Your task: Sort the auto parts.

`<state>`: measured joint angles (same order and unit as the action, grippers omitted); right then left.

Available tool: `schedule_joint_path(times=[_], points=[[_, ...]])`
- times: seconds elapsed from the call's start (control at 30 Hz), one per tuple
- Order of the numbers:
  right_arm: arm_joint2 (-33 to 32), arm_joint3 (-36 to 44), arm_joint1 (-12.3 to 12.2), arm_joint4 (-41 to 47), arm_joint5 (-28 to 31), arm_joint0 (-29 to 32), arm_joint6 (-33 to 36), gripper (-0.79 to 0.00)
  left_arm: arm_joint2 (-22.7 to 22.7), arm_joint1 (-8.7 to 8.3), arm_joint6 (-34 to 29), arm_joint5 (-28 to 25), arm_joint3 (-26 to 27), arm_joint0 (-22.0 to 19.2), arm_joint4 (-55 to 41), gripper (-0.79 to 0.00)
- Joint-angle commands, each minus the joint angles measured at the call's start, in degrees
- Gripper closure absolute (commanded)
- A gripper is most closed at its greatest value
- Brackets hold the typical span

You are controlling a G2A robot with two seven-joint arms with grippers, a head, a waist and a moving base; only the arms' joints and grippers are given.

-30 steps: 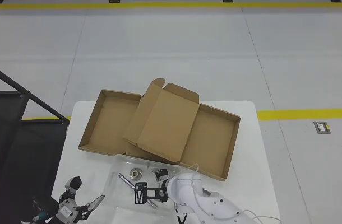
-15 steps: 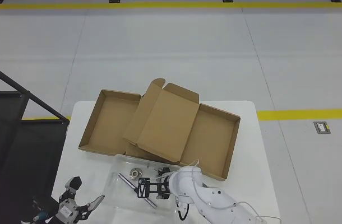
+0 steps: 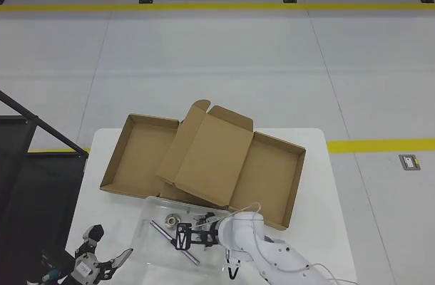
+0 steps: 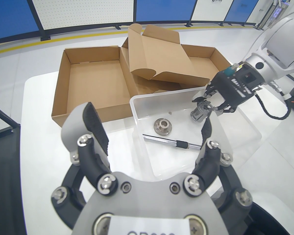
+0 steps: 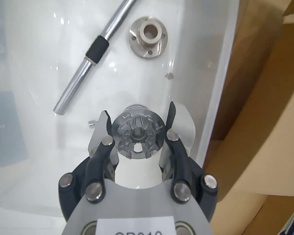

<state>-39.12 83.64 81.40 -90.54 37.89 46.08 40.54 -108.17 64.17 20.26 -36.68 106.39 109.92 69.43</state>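
since a second ago the right arm has slid across the clear tray (image 4: pixel 161 93) toward its far wall, bringing the right hand (image 5: pixel 139 117) onto the toothed hub (image 5: pixel 138 135); the parts and the left arm have kept their places.

the right hand now stands narrowed, one finger on each side of the hub and close against its rim, so we take it as gripping. the hub sits upright on the tray floor near the far wall and, as far as we can tell, is not yet lifted. the round flange (image 5: pixel 148 36) lies flat farther along the tray floor, well apart from the hub, and the chrome rod (image 5: pixel 98 47) with its black sleeve lies beside the flange, slanting toward the tray's near side.

the left hand (image 4: pixel 147 116) hangs outside the tray's short end wall, over the counter (image 3: pixel 110 214), its fingers spread wide and holding nothing.

the cardboard box (image 3: pixel 142 153) sits just beyond the tray's far wall, its flaps up.

by our judgement the sorting has barely begun: all three parts that we see are inside the tray. the first pick is under way; lifting the hub out and placing it remains, then the flange and the rod. which place each part belongs in we cannot tell.
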Motion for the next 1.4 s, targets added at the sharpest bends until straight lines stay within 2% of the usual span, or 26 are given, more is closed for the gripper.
schedule_joint_path(times=[0.0, 0.17, 0.27, 0.7, 0.9, 1.0, 1.1, 1.37], points=[[-1.33, 4.58, -0.83, -1.43, 0.84, 2.05, -0.61, 0.0, 0.0, 0.0, 0.0, 0.0, 0.0, 0.0, 0.0, -0.785], [-6.39, 18.89, -3.36, -6.34, 2.0, 8.91, -5.51, 0.0, 0.0, 0.0, 0.0, 0.0, 0.0, 0.0, 0.0, -0.785], [-10.78, 28.69, -4.92, -10.09, -1.13, 14.51, -14.73, 0.0, 0.0, 0.0, 0.0, 0.0, 0.0, 0.0, 0.0, -0.785], [-10.79, 28.61, -4.92, -10.23, -1.37, 14.61, -14.75, 0.0, 0.0, 0.0, 0.0, 0.0, 0.0, 0.0, 0.0, -0.785], [-12.63, 25.73, -4.15, -5.92, -9.03, 13.18, -18.41, 0.0, 0.0, 0.0, 0.0, 0.0, 0.0, 0.0, 0.0, -0.785], [-16.2, 24.31, -4.0, 0.21, -10.86, 11.92, -25.91, 0.0, 0.0, 0.0, 0.0, 0.0, 0.0, 0.0, 0.0, -0.785], [-20.9, 23.11, -4.34, 6.11, -9.1, 11.73, -35.87, 0.0, 0.0, 0.0, 0.0, 0.0, 0.0, 0.0, 0.0, -0.785], [-29.53, 18.58, -5.63, 14.27, 2.07, 11.86, -55.82, 0.0, 0.0, 0.0, 0.0, 0.0, 0.0, 0.0, 0.0, -0.785]])
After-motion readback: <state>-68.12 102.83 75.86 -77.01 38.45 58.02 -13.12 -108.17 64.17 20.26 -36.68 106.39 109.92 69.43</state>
